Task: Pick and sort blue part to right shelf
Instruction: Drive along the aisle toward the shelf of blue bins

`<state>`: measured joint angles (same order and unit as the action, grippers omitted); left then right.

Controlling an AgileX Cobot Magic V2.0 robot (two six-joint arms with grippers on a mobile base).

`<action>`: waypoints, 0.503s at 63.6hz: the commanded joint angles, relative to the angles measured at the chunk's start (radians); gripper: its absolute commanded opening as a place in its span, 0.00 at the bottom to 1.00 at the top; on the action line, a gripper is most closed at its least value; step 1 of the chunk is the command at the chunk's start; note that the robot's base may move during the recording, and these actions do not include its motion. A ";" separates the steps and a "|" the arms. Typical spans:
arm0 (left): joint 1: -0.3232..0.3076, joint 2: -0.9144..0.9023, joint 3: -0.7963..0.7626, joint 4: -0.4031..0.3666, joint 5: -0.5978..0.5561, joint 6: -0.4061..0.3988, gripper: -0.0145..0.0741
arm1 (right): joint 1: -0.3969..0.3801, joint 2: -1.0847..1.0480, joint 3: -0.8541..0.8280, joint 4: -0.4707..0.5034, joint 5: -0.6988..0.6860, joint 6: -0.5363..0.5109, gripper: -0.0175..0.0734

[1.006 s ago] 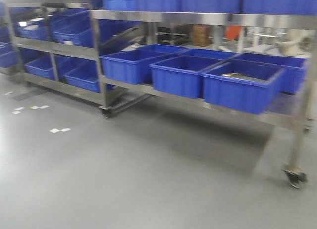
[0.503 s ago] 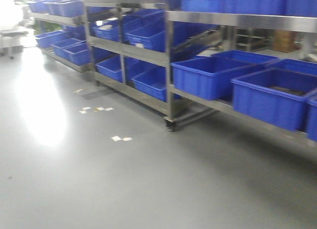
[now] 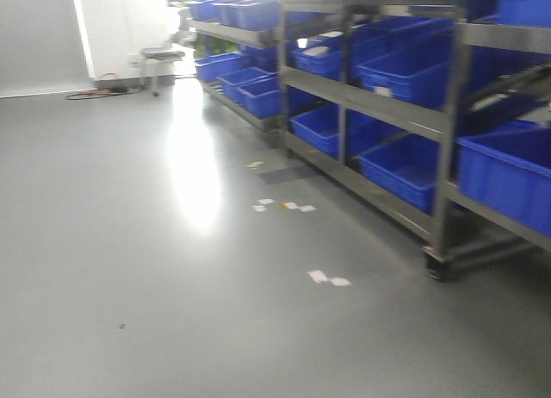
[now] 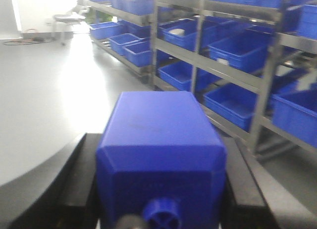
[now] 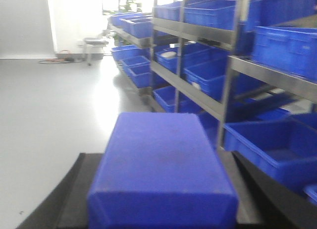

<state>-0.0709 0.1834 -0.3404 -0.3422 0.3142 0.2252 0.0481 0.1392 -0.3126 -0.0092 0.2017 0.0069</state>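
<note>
In the right wrist view my right gripper (image 5: 161, 159) is shut on the blue part (image 5: 161, 164), a deep-blue block with bevelled edges at its near end, held between the black fingers (image 5: 74, 189). My left gripper (image 4: 161, 142) is shut on a similar blue block (image 4: 161, 144) with a small round stud (image 4: 162, 214) on its near face. The right shelf (image 3: 499, 215), a steel rack carrying large blue bins, shows only at the right edge of the front view. Neither gripper appears in the front view.
Steel racks (image 3: 443, 148) with tilted blue bins (image 3: 405, 71) line the right side and run back toward a bright doorway. A stool (image 3: 162, 58) and floor cables (image 3: 99, 92) are at the far back. White tape marks (image 3: 329, 278) dot the grey floor.
The front view has swung left: the racks slid to the right of the picture, the large-bin rack is nearly out of view, and open floor, the stool and a wall came in.
</note>
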 commanded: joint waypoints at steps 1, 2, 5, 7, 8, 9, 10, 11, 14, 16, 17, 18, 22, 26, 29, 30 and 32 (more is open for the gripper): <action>-0.008 0.010 -0.030 -0.009 -0.090 -0.004 0.62 | -0.007 0.011 -0.029 -0.008 -0.095 -0.007 0.67; -0.008 0.010 -0.030 -0.009 -0.090 -0.004 0.62 | -0.007 0.011 -0.029 -0.008 -0.095 -0.007 0.67; -0.008 0.010 -0.030 -0.009 -0.090 -0.004 0.62 | -0.007 0.011 -0.029 -0.008 -0.095 -0.007 0.67; -0.008 0.010 -0.030 -0.009 -0.090 -0.004 0.62 | -0.007 0.011 -0.029 -0.008 -0.095 -0.007 0.67; -0.008 0.010 -0.030 -0.009 -0.090 -0.004 0.62 | -0.007 0.011 -0.029 -0.008 -0.095 -0.007 0.67; -0.008 0.010 -0.030 -0.009 -0.090 -0.004 0.62 | -0.007 0.011 -0.029 -0.008 -0.095 -0.007 0.67; -0.008 0.010 -0.030 -0.009 -0.090 -0.004 0.62 | -0.007 0.011 -0.029 -0.008 -0.095 -0.007 0.67; -0.008 0.010 -0.030 -0.009 -0.090 -0.004 0.62 | -0.007 0.011 -0.029 -0.008 -0.095 -0.007 0.67; -0.008 0.010 -0.030 -0.009 -0.090 -0.004 0.62 | -0.007 0.011 -0.029 -0.008 -0.095 -0.007 0.67; -0.008 0.010 -0.030 -0.009 -0.090 -0.004 0.62 | -0.007 0.011 -0.029 -0.008 -0.095 -0.007 0.67; -0.008 0.010 -0.030 -0.009 -0.090 -0.004 0.62 | -0.007 0.011 -0.029 -0.008 -0.095 -0.007 0.67; -0.008 0.010 -0.030 -0.009 -0.090 -0.004 0.62 | -0.007 0.011 -0.029 -0.008 -0.095 -0.007 0.67; -0.008 0.010 -0.030 -0.009 -0.090 -0.004 0.62 | -0.007 0.011 -0.029 -0.008 -0.095 -0.007 0.67; -0.008 0.010 -0.030 -0.009 -0.090 -0.004 0.62 | -0.007 0.011 -0.029 -0.008 -0.095 -0.007 0.67; -0.008 0.010 -0.030 -0.009 -0.090 -0.004 0.62 | -0.007 0.011 -0.029 -0.008 -0.095 -0.007 0.67; -0.008 0.010 -0.030 -0.009 -0.090 -0.004 0.62 | -0.007 0.011 -0.029 -0.008 -0.095 -0.007 0.67; -0.008 0.010 -0.030 -0.009 -0.090 -0.004 0.62 | -0.007 0.011 -0.029 -0.008 -0.095 -0.007 0.67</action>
<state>-0.0709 0.1834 -0.3404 -0.3422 0.3142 0.2252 0.0481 0.1392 -0.3126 -0.0092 0.2017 0.0069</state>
